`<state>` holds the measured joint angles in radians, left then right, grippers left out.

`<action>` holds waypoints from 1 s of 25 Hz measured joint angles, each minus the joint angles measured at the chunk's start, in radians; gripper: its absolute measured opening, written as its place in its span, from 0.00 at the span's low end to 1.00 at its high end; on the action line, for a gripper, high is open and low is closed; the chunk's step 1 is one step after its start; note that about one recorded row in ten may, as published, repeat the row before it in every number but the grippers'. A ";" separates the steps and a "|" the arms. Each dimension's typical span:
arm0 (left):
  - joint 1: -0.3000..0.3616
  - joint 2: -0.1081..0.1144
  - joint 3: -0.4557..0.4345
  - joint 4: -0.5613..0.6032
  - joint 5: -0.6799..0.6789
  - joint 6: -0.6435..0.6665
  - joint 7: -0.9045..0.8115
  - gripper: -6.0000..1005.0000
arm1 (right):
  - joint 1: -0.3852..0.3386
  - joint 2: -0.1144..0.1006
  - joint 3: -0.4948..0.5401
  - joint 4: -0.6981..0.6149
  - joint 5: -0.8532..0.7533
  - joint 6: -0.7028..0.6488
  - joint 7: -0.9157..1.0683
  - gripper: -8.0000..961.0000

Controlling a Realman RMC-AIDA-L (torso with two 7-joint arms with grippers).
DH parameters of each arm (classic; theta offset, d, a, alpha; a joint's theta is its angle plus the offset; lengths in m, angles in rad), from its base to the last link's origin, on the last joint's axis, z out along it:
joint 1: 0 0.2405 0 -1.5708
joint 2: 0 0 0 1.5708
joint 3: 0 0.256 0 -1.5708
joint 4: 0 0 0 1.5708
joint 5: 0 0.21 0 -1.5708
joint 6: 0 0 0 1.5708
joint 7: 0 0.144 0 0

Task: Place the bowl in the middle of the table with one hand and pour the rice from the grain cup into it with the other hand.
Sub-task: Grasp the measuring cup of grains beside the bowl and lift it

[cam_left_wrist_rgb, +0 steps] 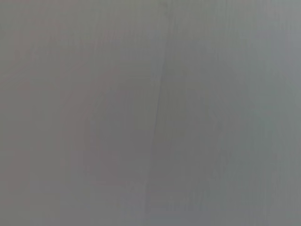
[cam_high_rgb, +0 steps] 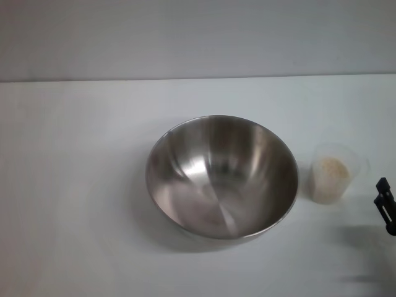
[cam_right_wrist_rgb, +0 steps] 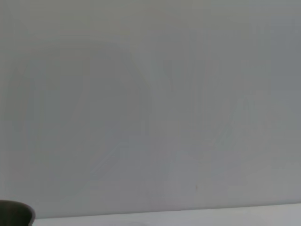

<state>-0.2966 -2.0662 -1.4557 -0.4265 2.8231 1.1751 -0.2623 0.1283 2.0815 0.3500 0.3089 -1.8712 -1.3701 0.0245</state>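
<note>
Two things sat on the white desk [cam_high_rgb: 74, 204]: the bowl [cam_high_rgb: 221, 176], roughly at its middle, and the grain cup [cam_high_rgb: 334, 172] just beside it, toward the desk's right edge, not quite touching. The rice [cam_high_rgb: 330, 178] filled the lower part of the cup; the bowl was empty.

The bowl looked stiff and light for its width, but its polished steel wall would likely be slippery, so the thin rim seemed the only sensible place to pinch it. It appeared already central and probably needed no more moving. The cup, clear thin plastic, I judged light and a little squeezable, easy to tip or crush; a gentle hold around its wall below the lip, or at its handle, which I could not make out, would suit pouring.

Only a dark part of the right tool [cam_high_rgb: 386, 205] showed at the desk's right edge, near the cup but apart from it, low over the surface; whether it stood apart or together I could not tell. The left tool was nowhere to be seen.
</note>
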 joint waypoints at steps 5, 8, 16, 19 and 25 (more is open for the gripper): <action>0.001 0.000 0.000 0.000 -0.002 0.000 0.000 0.74 | 0.014 0.001 0.001 -0.015 0.000 0.017 0.000 0.74; 0.001 0.000 0.000 0.000 -0.002 0.000 0.000 0.74 | 0.018 0.001 0.002 -0.016 0.000 0.024 0.000 0.74; -0.002 -0.002 0.000 0.000 -0.002 0.001 0.000 0.74 | 0.027 0.000 0.003 -0.030 0.000 0.031 0.000 0.74; -0.005 -0.002 0.000 0.000 -0.002 0.002 0.000 0.74 | 0.028 0.000 0.003 -0.030 0.000 0.031 0.000 0.74; -0.007 -0.002 0.000 0.000 -0.002 0.002 0.000 0.74 | 0.041 0.000 0.003 -0.035 0.000 0.050 0.000 0.74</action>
<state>-0.3036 -2.0677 -1.4557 -0.4264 2.8213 1.1774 -0.2623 0.1688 2.0815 0.3528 0.2742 -1.8715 -1.3206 0.0245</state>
